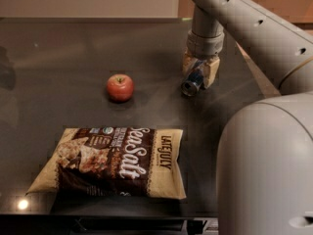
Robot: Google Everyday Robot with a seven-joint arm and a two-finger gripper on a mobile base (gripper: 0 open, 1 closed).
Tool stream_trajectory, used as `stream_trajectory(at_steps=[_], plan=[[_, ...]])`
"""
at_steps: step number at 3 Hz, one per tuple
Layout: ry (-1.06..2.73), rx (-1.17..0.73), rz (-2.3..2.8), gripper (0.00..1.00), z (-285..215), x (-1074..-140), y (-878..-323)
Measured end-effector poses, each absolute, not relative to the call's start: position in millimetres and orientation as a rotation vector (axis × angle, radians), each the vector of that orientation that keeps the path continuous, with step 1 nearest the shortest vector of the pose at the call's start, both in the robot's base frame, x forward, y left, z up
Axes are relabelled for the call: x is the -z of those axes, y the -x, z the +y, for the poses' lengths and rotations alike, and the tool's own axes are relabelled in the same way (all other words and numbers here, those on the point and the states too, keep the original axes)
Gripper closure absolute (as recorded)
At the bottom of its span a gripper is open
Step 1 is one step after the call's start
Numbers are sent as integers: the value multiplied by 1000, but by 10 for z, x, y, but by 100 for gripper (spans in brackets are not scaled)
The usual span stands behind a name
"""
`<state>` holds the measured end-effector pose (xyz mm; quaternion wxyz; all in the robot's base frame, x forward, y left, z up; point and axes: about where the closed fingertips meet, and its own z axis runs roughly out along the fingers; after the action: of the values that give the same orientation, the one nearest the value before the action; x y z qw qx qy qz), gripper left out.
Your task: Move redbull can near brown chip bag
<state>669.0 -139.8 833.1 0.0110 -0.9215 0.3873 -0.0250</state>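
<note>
The redbull can [191, 84] is slim, blue and silver, and lies tilted with its shiny end toward the front left, on the dark table [73, 53] at the back right. My gripper [199, 71] comes down from above, with its tan fingers [212, 72] on either side of the can and still closing on it. The brown chip bag [115, 160], with white "Sea Salt" lettering, lies flat at the front of the table. It is well to the front left of the can and apart from it.
A red apple [120, 87] stands on the table between the can and the bag's far edge, left of the gripper. My arm's grey body [266, 165] fills the right front. The table's front edge runs just below the bag.
</note>
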Motion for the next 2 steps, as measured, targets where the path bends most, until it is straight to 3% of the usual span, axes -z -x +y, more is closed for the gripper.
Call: stream_trajectory(at_steps=[2], plan=[[2872,83,1183,88,-1417,-8504,-6616]])
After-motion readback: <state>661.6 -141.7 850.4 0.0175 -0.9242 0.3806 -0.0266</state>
